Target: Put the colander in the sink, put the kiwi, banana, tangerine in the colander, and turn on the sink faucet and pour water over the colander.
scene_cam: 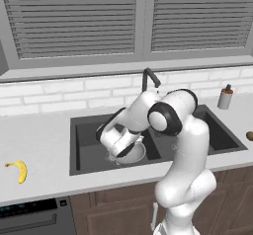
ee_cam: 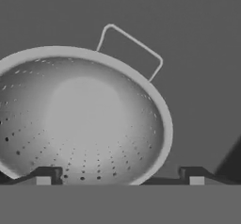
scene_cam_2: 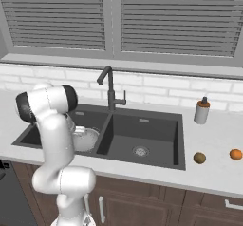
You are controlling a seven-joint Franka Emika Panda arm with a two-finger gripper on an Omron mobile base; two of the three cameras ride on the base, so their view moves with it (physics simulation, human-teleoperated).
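the colander [ee_cam: 84, 119] is seen in the left basin of the sink [scene_cam_2: 142, 134]; the end effector [ee_cam: 120, 178] is spread wide above it, holding nothing.

A small grey soap bottle [scene_cam: 225, 97] with an orange top stands upright on the pale tabletop [scene_cam: 39, 135], at about three o'clock in both base views. Behind it runs a white brick backsplash [scene_cam_2: 161, 88], and above that two windows with closed grey blinds [scene_cam: 74, 17]. At six o'clock, brown wooden cabinet doors [scene_cam_2: 142, 201] sit under the tabletop; a dark appliance front [scene_cam: 29, 216] shows at seven o'clock.
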